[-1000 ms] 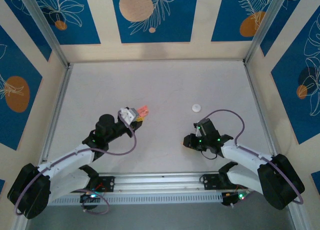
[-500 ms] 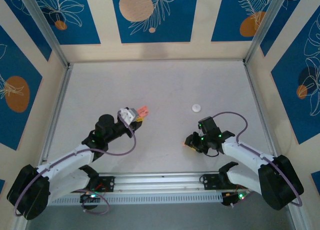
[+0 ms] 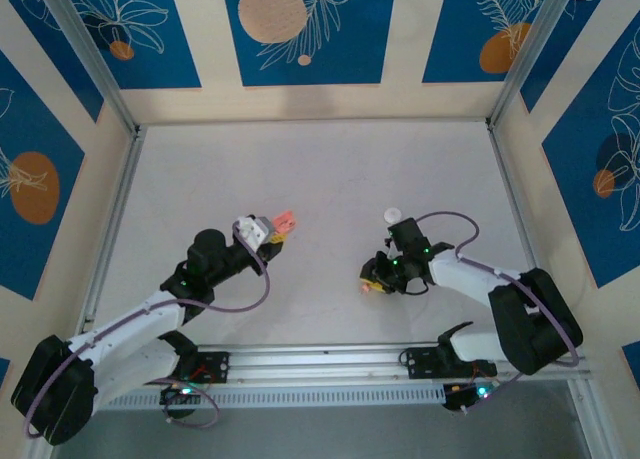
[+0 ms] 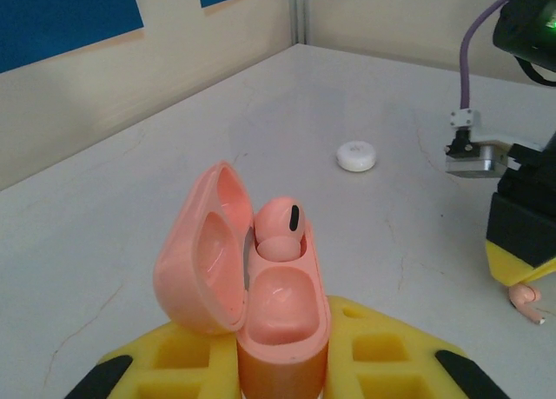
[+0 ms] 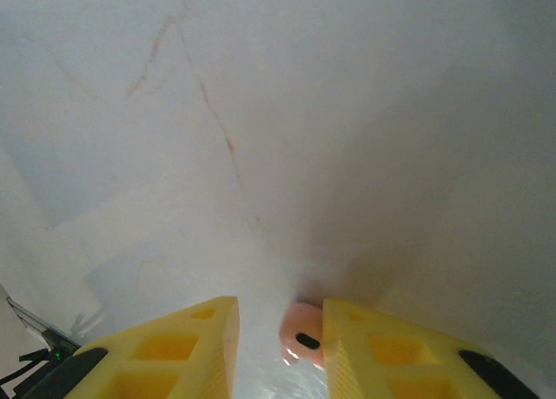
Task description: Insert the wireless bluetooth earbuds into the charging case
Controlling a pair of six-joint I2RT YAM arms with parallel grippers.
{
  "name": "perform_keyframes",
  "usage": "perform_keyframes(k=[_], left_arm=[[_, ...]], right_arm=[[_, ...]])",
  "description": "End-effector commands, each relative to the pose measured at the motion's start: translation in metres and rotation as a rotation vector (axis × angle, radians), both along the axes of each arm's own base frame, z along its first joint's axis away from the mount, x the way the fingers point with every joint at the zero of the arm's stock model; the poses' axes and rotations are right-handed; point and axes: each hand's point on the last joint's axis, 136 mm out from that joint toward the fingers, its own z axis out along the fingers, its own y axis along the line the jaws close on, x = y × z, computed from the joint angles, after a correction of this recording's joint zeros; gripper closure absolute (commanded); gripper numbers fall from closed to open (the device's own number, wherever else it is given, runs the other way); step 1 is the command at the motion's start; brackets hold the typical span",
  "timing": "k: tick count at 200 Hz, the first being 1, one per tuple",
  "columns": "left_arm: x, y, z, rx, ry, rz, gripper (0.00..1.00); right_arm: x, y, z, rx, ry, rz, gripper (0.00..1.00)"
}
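My left gripper (image 4: 282, 369) is shut on the base of the salmon-pink charging case (image 4: 282, 325) and holds it upright above the table. The case's lid (image 4: 198, 256) is swung open to the left. One earbud (image 4: 278, 229) sits in the far socket; the near socket is bare. In the top view the case (image 3: 284, 222) is left of centre. My right gripper (image 5: 278, 329) points down at the table, open. The other earbud (image 5: 302, 334) lies on the table between its fingers, against the right finger. It is also in the left wrist view as earbud (image 4: 524, 295).
A small white round disc (image 3: 393, 215) lies on the table just behind the right wrist, also seen as disc (image 4: 357, 156). Aluminium rails (image 3: 120, 219) and patterned walls bound the grey table on three sides.
The right arm has swung so its wrist sits nearer the white disc, and its fingertips have shifted slightly left, down over the earbud. The left arm and case have stayed put.
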Motion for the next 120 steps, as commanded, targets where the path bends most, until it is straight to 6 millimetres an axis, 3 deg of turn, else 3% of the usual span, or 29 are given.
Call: perform_keyframes(k=[1, 25, 48, 87, 120], left_arm=[[0.001, -0.001, 0.018, -0.006, -0.047, 0.003, 0.8], [0.001, 0.0, 0.018, -0.002, -0.05, 0.007, 0.8], [0.0, 0.001, 0.019, 0.001, -0.052, 0.01, 0.8], [0.0, 0.002, 0.018, 0.011, -0.051, 0.012, 0.8], [0.0, 0.001, 0.019, 0.009, -0.053, 0.008, 0.8]], right_arm=[[0.013, 0.013, 0.01, 0.053, -0.037, 0.054, 0.68], [0.019, 0.019, 0.013, 0.066, -0.039, 0.085, 0.68], [0.015, 0.01, 0.016, -0.001, -0.019, 0.099, 0.67], [-0.01, -0.015, 0.029, -0.141, 0.077, 0.067, 0.66], [-0.029, -0.014, 0.026, -0.173, 0.166, 0.051, 0.6]])
